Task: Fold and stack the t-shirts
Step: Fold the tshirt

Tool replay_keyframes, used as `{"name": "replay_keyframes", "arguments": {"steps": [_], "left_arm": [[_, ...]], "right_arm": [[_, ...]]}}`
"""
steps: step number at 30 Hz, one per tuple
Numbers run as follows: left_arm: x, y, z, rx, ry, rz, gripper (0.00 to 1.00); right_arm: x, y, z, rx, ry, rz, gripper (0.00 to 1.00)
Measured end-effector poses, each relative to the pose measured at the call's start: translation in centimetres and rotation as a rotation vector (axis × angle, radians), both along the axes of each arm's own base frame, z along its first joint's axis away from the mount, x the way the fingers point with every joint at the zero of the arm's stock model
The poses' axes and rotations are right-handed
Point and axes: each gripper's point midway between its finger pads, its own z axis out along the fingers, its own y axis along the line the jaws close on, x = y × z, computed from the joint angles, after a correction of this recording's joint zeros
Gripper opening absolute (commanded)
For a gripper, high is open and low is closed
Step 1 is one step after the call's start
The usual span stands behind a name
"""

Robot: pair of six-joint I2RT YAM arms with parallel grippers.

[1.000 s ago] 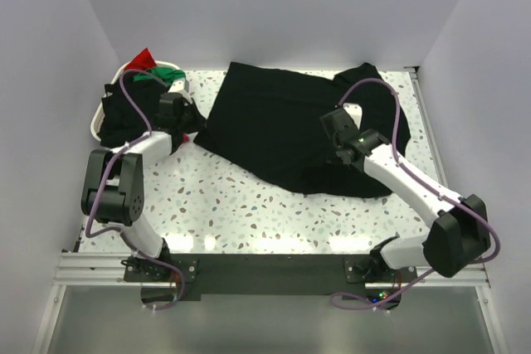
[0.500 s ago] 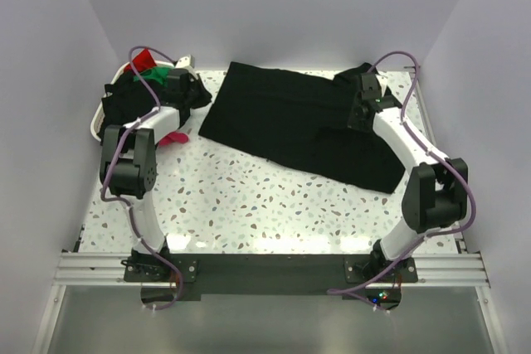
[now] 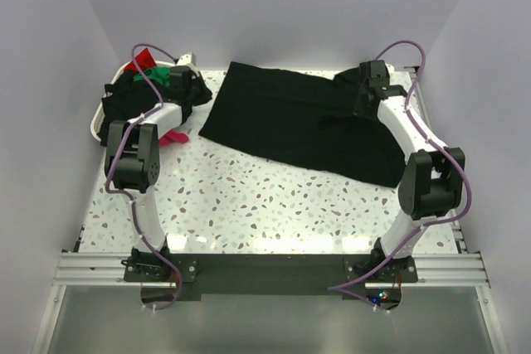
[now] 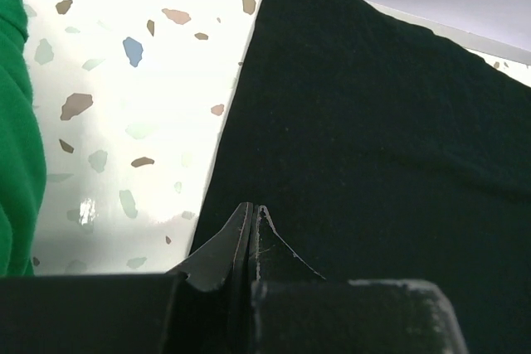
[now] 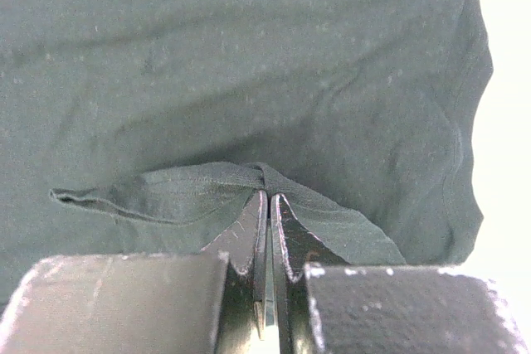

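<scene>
Right tool alone pinches the one spread black t-shirt (image 3: 282,122).

Robot lab test booth: plain white walls (image 3: 274,6); speckled tabletop (image 3: 249,205); aluminium rail (image 3: 91,269).

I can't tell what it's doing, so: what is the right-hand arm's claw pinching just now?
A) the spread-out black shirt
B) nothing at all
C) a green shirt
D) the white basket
A: in its wrist view the right gripper is shut on a raised fold of the black t-shirt.
</scene>
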Motion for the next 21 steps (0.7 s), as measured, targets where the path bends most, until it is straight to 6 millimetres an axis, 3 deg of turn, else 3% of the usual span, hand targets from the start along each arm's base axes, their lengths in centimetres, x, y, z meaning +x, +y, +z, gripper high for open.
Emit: {"name": "replay_keyframes", "arguments": {"steps": [7, 17, 21], "left_arm": [[0.9, -0.1, -1.6, 0.017, 0.023, -0.012, 0.03], [1.7, -0.1, -4.6, 0.052, 0.086, -0.03, 0.39], [1.2, -0.1, -5.9, 0.06, 0.131, -0.029, 0.45]], "right_arm": [[1.4, -0.3, 0.2, 0.013, -0.009, 0.003, 0.0], [1.7, 0.1, -1.0, 0.027, 0.018, 0.022, 0.0], [1.7, 0.3, -1.6, 0.032, 0.032, 0.027, 0.0]]}}
